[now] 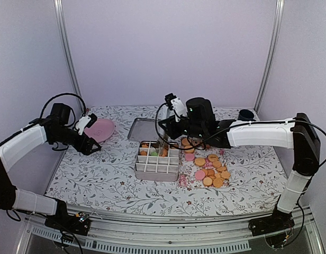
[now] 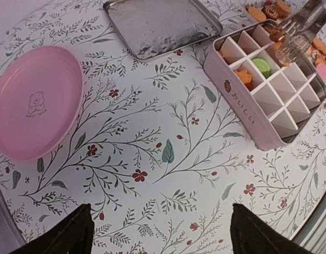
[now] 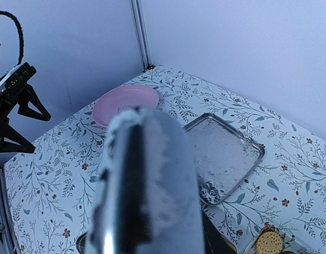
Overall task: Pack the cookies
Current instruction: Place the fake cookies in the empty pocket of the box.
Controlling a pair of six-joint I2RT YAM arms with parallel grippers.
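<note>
right gripper (image 1: 168, 132) pinches silvery tongs (image 2: 300, 29) over the pink divided tin (image 2: 247, 114) for placing round orange cookies (image 1: 213, 172); left gripper (image 2: 160, 238) gapes empty.

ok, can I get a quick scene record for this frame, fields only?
box: table centre, divided into cells
packed cookies: a few, in the far cells; near cells empty
loose cookies: heap to the right of the box
metal tray: behind the box, bare
pink plate: back left, bare
left gripper: open, above the table by the plate
right gripper: over the box's far cells; grip unclear
</note>
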